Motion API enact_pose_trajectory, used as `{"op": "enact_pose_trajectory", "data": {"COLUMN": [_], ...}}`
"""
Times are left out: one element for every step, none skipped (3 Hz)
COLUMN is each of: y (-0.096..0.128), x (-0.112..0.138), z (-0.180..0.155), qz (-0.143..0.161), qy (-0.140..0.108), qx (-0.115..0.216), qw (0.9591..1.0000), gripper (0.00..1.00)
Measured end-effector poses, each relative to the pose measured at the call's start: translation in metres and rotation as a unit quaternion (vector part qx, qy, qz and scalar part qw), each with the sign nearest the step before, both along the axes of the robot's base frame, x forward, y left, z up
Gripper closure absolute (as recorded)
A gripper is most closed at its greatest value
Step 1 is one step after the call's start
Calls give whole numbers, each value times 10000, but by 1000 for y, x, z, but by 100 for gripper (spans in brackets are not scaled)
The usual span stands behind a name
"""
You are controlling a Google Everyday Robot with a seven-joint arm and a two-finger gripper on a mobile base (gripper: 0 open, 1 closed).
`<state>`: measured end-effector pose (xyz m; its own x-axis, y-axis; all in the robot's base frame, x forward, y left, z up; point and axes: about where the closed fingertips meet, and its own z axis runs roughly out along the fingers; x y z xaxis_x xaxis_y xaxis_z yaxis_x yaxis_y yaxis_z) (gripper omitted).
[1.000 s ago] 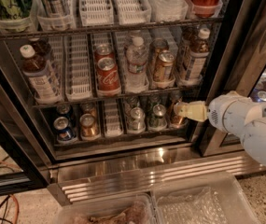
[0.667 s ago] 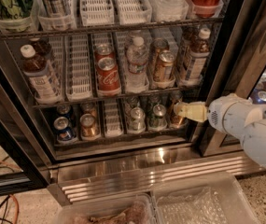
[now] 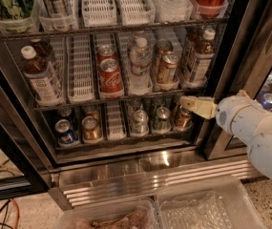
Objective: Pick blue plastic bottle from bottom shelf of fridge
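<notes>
The fridge (image 3: 150, 178) stands open in front of me. Its middle shelf (image 3: 80, 75) has white slotted lane dividers. Two plastic bottles of dark liquid with white caps and blue-printed labels stand on it: one at the far left (image 3: 39, 78), one at the far right (image 3: 200, 56). My gripper (image 3: 193, 105) is cream-coloured and points left. It hangs at the right end, below and just in front of the right bottle, level with the small cans. It touches no bottle.
A clear water bottle (image 3: 140, 66), red cola cans (image 3: 109, 73) and a bronze can (image 3: 166, 66) share the shelf. The lower rack holds several small cans (image 3: 138, 120). The dark door frame (image 3: 231, 56) is right of the gripper. Clear bins (image 3: 207, 204) sit on the floor below.
</notes>
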<state>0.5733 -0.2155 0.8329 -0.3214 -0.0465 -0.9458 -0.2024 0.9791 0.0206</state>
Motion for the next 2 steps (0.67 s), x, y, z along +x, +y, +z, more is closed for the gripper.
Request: {"op": "enact_pose_trajectory", "data": {"y": [12,8], "x": [11,14], "z": [11,19], "qz": [-59,-199], "qy": [-482,-622], "qx": [165,269], "qw": [9987,9975], "gripper": [0,0]}}
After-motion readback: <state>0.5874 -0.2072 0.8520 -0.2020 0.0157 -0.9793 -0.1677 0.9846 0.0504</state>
